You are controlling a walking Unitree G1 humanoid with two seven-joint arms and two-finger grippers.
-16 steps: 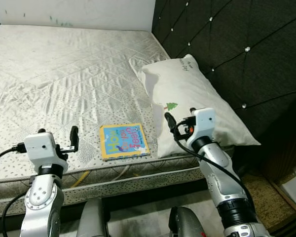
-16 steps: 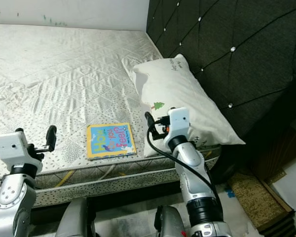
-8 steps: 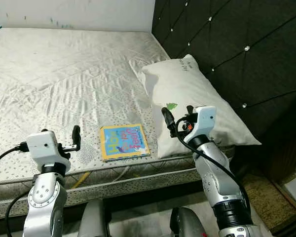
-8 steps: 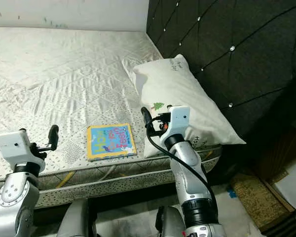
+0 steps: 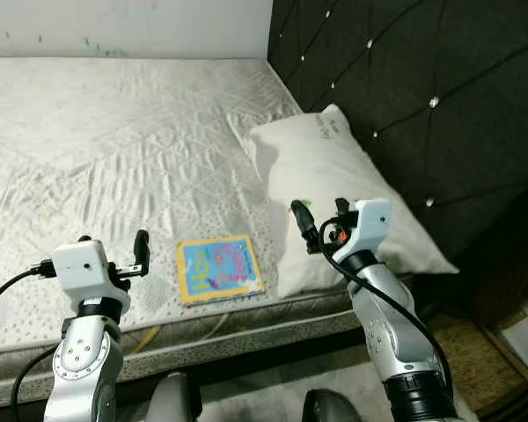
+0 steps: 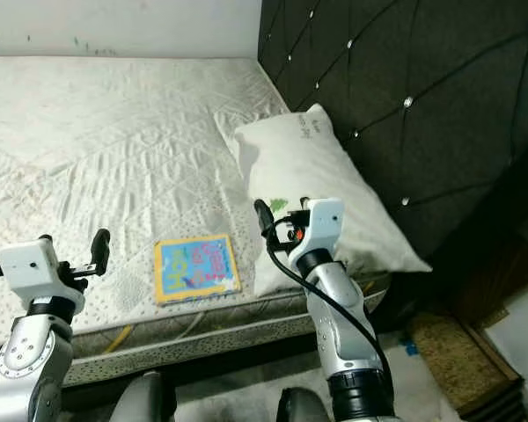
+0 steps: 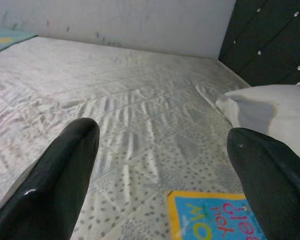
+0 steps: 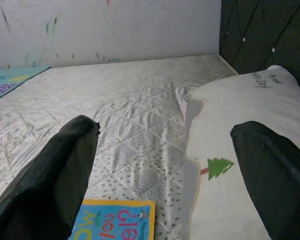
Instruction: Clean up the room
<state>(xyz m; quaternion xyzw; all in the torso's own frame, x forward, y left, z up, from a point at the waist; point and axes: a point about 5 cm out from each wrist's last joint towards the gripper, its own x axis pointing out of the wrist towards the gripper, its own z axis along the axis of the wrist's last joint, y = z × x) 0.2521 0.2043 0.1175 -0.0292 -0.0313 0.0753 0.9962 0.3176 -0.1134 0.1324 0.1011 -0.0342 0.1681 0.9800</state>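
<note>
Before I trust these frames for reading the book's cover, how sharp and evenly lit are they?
Left eye view: even soft light, the book slightly soft, its title unreadable. Left wrist view: book sharper, cut off at the edge, black fingers blurred close up. Right wrist view: pillow bright, its tree print clear.

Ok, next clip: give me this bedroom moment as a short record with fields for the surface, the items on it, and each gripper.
surface: bare quilted mattress, near edge facing the robot
book: colourful picture book lying flat near the mattress's front edge
pillow: white pillow with a small green tree print, against the dark tufted headboard, beside the book on the robot's right
left gripper: open, empty, raised over the front edge to the left of the book
right gripper: open, empty, raised in front of the pillow
contact: neither gripper touches anything
</note>
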